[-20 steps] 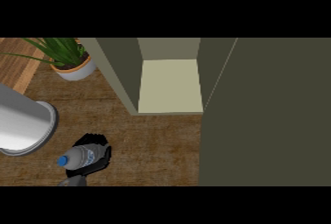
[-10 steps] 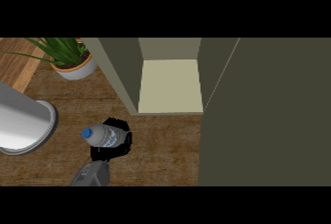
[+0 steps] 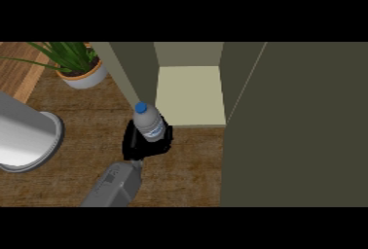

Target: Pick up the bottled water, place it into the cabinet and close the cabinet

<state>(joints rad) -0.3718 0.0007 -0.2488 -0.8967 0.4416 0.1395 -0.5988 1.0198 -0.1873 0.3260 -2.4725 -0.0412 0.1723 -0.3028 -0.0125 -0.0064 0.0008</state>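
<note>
The left hand has its fingers curled round the bottled water, held upright just outside the open cabinet, beside its left wall. A good placement probably means steering right of that wall, then setting the bottle well inside the pale shelf floor before letting go.

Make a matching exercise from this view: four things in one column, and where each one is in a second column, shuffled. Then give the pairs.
Things:
1. bottled water
2. potted plant
3. cabinet shelf
4. grey cylinder

Places:
A. at the view's left edge, on the counter
B. held in the left hand, just in front of the cabinet opening
C. upper left, beside the cabinet's wall
D. inside the open cabinet, pale and bare

Pairs: 1-B, 2-C, 3-D, 4-A
</note>
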